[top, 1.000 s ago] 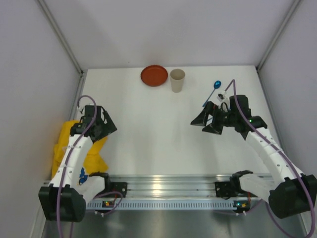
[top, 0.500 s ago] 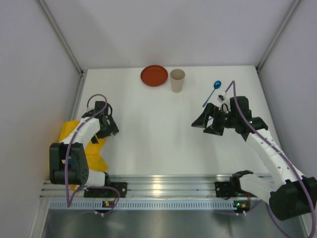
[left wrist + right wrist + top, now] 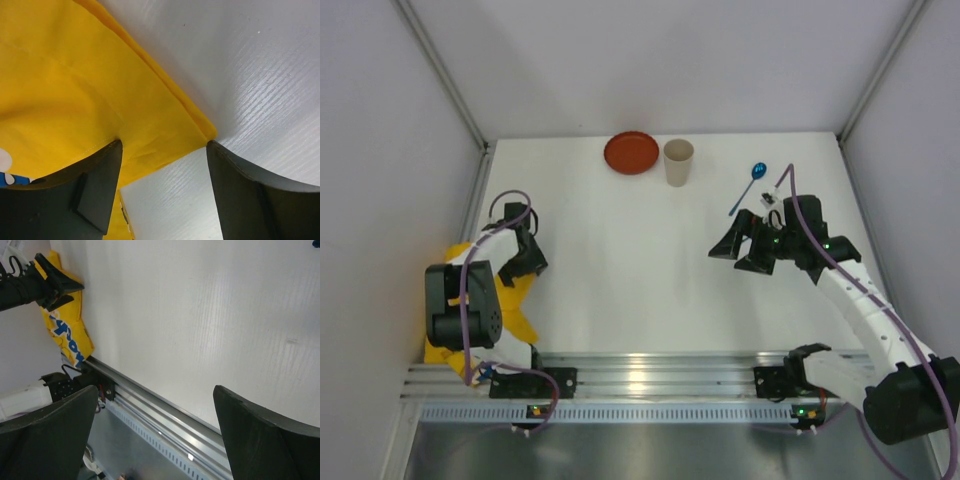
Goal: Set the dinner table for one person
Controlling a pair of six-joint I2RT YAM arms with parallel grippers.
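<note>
The white dinner table (image 3: 630, 270) carries a red plate (image 3: 631, 153), a beige cup (image 3: 678, 162) and a blue spoon (image 3: 750, 185) along its far side. A yellow printed mat (image 3: 516, 316) lies crumpled at the left edge. My left gripper (image 3: 523, 262) is open low over the mat's right edge. In the left wrist view the gripper (image 3: 162, 170) straddles a corner of the yellow mat (image 3: 75, 90), with nothing gripped. My right gripper (image 3: 740, 250) is open and empty above the table's right half, just near of the spoon. It also shows open in the right wrist view (image 3: 155, 390).
An aluminium rail (image 3: 650, 375) runs along the near edge, also in the right wrist view (image 3: 150, 400). Grey walls enclose the left, far and right sides. The left arm (image 3: 30, 282) and the mat (image 3: 65, 330) show in the right wrist view.
My left arm has folded back and its gripper has come down onto the mat's right edge. The right gripper has hardly moved. Plate, cup and spoon are unchanged.
</note>
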